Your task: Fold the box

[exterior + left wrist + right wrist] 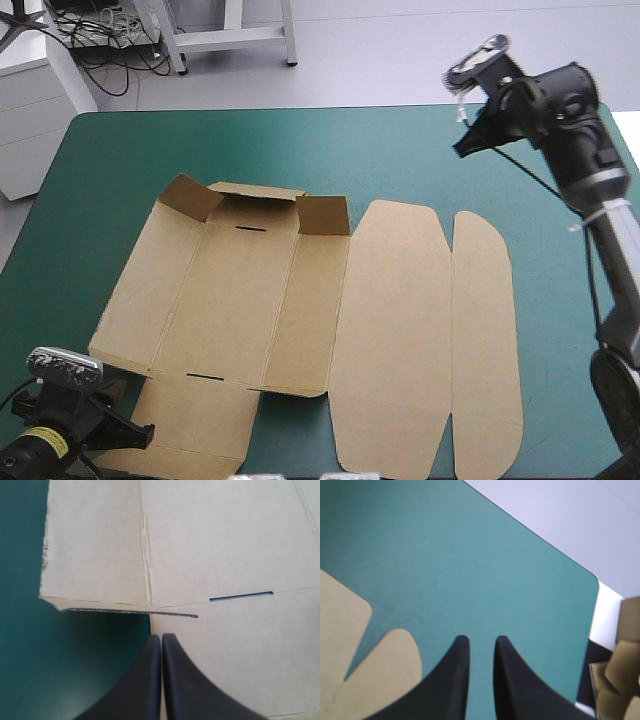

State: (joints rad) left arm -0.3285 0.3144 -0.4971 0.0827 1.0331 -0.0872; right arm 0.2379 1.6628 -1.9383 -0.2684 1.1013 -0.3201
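Box (250,300) brown, mostly flat on teal-green cover (400,150), centre-left; two far corner flaps raised. Left gripper (161,639) over near flap beside notch, fingers pressed together, empty. Right gripper (479,641) raised over far-right table, fingers slightly apart, empty.

Matt brown board of the box (400,330), rough fluted edge — smooth matt teal-green cover (400,150)
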